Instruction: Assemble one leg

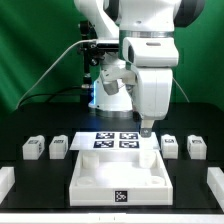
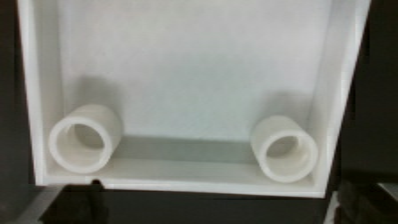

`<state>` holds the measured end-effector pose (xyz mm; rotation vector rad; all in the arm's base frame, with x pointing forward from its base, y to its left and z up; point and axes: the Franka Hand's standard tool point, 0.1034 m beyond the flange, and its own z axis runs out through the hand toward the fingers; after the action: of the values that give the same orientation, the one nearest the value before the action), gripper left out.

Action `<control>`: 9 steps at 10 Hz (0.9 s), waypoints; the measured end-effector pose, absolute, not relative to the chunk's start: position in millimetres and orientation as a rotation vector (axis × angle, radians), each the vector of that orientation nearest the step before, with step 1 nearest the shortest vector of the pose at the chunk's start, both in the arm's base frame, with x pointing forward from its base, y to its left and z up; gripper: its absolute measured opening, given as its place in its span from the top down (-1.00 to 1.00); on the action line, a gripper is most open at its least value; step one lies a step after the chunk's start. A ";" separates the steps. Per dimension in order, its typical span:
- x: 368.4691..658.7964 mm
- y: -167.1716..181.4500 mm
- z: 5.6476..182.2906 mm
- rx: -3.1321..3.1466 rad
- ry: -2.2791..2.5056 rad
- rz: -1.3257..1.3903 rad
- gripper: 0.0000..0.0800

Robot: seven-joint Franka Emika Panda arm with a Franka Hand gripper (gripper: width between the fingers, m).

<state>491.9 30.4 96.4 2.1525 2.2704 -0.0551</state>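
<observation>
Four small white legs with black-and-white tags stand in a row on the dark table: two at the exterior view's left (image 1: 33,148) (image 1: 59,148) and two at its right (image 1: 169,146) (image 1: 196,147). My gripper (image 1: 148,127) hangs above the table over the right end of the marker board, left of the right pair of legs, and touches none of them. Its fingers look like one narrow tip, so I cannot tell if they are open. The wrist view shows no leg and no clear fingers, only the white panel (image 2: 196,80) with two round sockets (image 2: 80,143) (image 2: 285,150).
The large white square panel (image 1: 90,180) with a raised rim lies at the front centre. The marker board (image 1: 115,141) lies behind it. White parts sit at the front left edge (image 1: 5,180) and the front right edge (image 1: 214,184). The robot base and cables stand behind.
</observation>
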 end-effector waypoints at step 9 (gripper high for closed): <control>426.1 -12.0 11.9 2.219 2.281 -0.079 -0.63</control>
<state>426.1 -12.0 11.9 2.2189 2.2815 -0.0787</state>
